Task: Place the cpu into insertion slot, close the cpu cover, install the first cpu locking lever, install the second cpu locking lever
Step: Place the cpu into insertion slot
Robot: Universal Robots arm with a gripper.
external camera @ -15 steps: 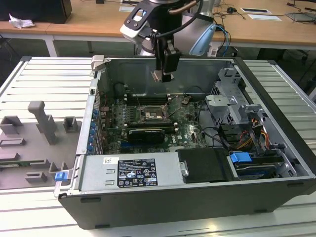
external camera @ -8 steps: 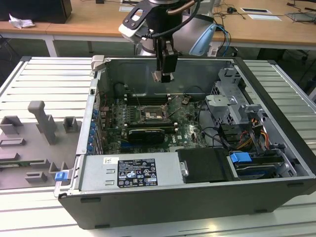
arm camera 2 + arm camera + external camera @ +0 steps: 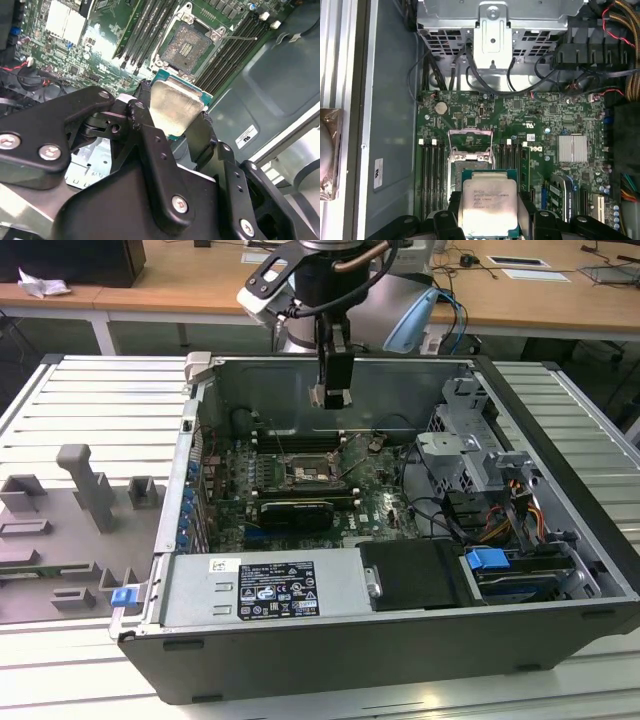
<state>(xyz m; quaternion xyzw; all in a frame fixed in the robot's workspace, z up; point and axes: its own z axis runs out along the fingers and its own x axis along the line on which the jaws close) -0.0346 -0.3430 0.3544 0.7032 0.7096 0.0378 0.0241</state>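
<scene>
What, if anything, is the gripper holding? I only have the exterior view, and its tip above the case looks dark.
Observer: The gripper is shut on the cpu, gripped by two opposite edges, metal top showing in both wrist views.
Operator: Is the socket free?
Observer: Yes. In the second wrist view the socket shows bare contacts, nothing seated.
Operator: And the cpu cover?
Observer: In the first wrist view the cpu cover looks swung up off the socket.
</scene>
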